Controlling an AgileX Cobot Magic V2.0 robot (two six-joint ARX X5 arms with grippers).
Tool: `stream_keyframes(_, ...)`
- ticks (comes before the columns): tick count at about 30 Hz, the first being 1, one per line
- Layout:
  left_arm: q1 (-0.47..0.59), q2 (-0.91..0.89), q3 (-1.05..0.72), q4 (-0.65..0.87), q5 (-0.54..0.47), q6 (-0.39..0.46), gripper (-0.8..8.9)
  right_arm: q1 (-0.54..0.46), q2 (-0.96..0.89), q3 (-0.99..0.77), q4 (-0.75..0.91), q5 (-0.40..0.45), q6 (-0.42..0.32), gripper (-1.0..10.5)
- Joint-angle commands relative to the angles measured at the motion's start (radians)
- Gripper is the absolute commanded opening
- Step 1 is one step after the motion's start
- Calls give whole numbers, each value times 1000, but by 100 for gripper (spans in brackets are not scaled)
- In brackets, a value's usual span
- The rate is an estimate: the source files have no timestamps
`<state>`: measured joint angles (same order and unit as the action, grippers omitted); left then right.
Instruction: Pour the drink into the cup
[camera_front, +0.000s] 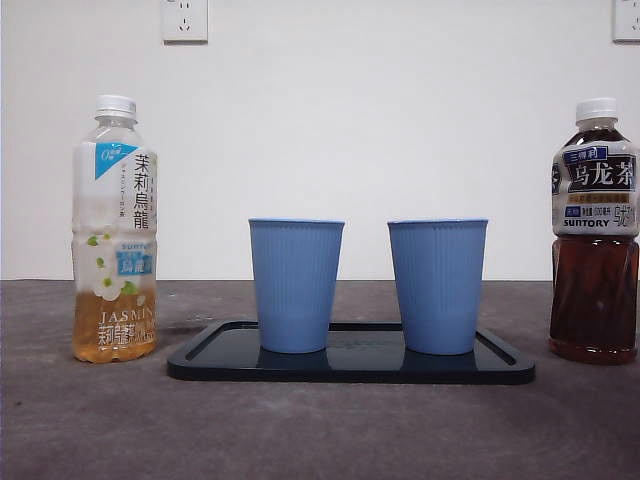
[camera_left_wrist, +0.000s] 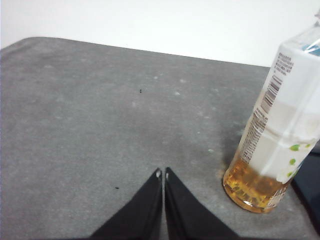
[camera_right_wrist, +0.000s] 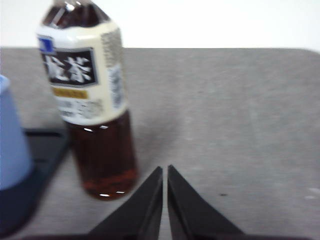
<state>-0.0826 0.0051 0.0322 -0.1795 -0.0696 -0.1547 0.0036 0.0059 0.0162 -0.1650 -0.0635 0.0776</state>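
Observation:
Two blue ribbed cups, a left cup (camera_front: 295, 285) and a right cup (camera_front: 437, 286), stand upright on a black tray (camera_front: 350, 366). A jasmine tea bottle (camera_front: 114, 232) with a little amber drink stands capped left of the tray. It also shows in the left wrist view (camera_left_wrist: 277, 135). A dark oolong tea bottle (camera_front: 595, 232) stands capped right of the tray and shows in the right wrist view (camera_right_wrist: 90, 95). My left gripper (camera_left_wrist: 163, 173) is shut and empty, clear of the jasmine bottle. My right gripper (camera_right_wrist: 164, 170) is shut and empty, near the oolong bottle's base.
The grey table (camera_front: 320, 430) runs to a white wall with two sockets, one upper left (camera_front: 184, 19) and one upper right (camera_front: 626, 19). One blue cup (camera_right_wrist: 12, 140) and the tray's corner (camera_right_wrist: 30, 185) show in the right wrist view.

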Motion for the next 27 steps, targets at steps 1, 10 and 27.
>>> stream_keyframes(1, 2, -2, -20, 8, 3, -50, 6, -1, -2, -3, 7, -74, 117, 13)
stream_keyframes(10, -32, 2, 39, 32, 22, -170, 9, 18, -2, 61, 6, -132, 240, 12)
stream_keyframes(27, -72, 188, 459, -257, 156, -243, 8, 35, 166, 492, -320, -264, 286, 12)
